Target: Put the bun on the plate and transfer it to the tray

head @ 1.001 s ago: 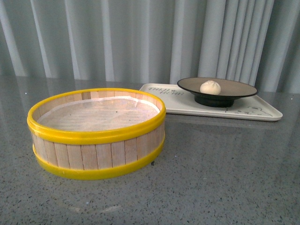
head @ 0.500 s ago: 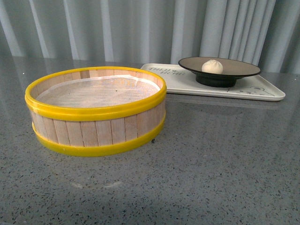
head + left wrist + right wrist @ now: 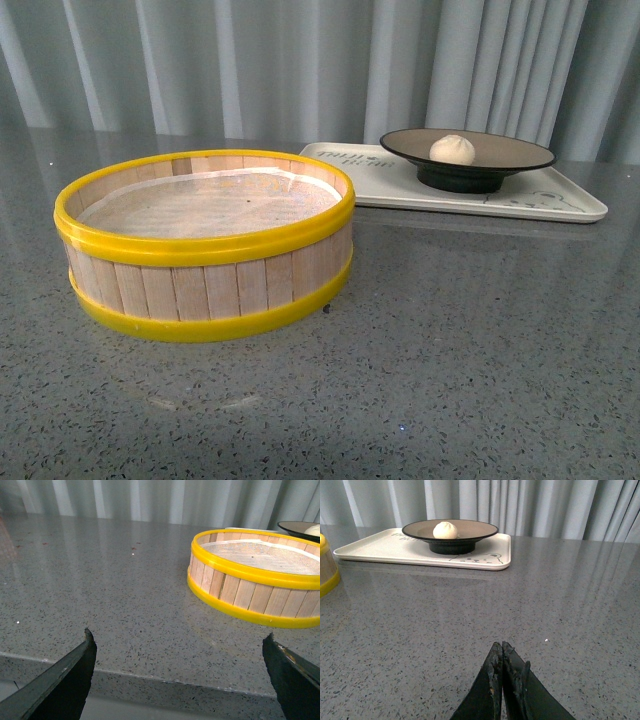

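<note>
The cream-white bun (image 3: 452,149) sits in the black-rimmed plate (image 3: 520,155), and the plate stands on the cream-white tray (image 3: 560,200) at the back right of the table. The right wrist view shows the same: bun (image 3: 445,530), plate (image 3: 480,530), tray (image 3: 375,547). My right gripper (image 3: 501,647) is shut and empty, low over the bare table well short of the tray. My left gripper (image 3: 179,642) is open and empty near the table's front edge, short of the steamer. Neither arm shows in the front view.
A round wooden steamer basket with yellow rims (image 3: 205,245), lined with white paper and holding nothing, stands at the front left; it also shows in the left wrist view (image 3: 255,577). Grey curtains hang behind the speckled grey table (image 3: 480,360).
The front view has shifted: the scene first slid up, then slightly down. The bun, plate, tray and steamer keep their places relative to each other.
</note>
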You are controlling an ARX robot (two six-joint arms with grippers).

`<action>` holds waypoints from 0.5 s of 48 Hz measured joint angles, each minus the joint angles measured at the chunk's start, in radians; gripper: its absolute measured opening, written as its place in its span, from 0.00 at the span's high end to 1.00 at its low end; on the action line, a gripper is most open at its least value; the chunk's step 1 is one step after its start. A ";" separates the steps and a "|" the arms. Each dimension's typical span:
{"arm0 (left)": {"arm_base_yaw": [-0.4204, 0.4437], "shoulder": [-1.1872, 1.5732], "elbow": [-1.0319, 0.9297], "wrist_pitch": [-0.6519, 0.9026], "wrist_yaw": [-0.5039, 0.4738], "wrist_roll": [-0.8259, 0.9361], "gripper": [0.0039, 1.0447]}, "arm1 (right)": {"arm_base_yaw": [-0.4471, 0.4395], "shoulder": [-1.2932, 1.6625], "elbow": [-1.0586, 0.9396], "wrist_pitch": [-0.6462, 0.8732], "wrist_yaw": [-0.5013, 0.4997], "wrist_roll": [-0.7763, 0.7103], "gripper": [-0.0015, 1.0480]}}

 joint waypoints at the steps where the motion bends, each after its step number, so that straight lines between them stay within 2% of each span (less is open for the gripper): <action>1: 0.000 0.000 0.000 0.000 0.000 0.000 0.06 | 0.000 -0.010 0.000 -0.010 0.000 0.000 0.98; 24: 0.000 0.000 0.000 0.000 0.000 0.000 0.06 | 0.000 -0.193 0.000 -0.188 0.000 0.000 0.98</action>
